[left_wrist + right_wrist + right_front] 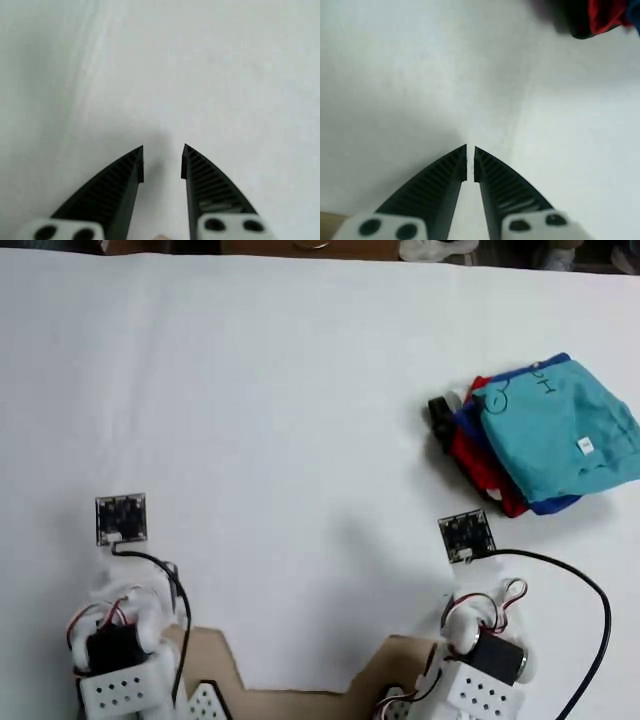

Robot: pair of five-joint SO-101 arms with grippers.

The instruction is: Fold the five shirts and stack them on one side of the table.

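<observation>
A stack of folded shirts lies at the table's right side, with a teal shirt [560, 430] on top. Under it peek a blue shirt [468, 426], a red shirt [478, 466] and a black one [440, 420]. The red shirt [606, 15] and the black edge [580, 27] also show far off in the right wrist view. My left gripper [162, 160] hangs over bare white cloth near the table's front left, its fingers slightly open with nothing between them. Over bare cloth at the front right, my right gripper [470, 161] is shut and empty, well short of the stack.
A white cloth [280, 390] covers the table, with wide free room across the middle and left. A brown cardboard piece [290, 695] lies at the front edge between the arm bases. A black cable [590, 600] loops beside the right arm.
</observation>
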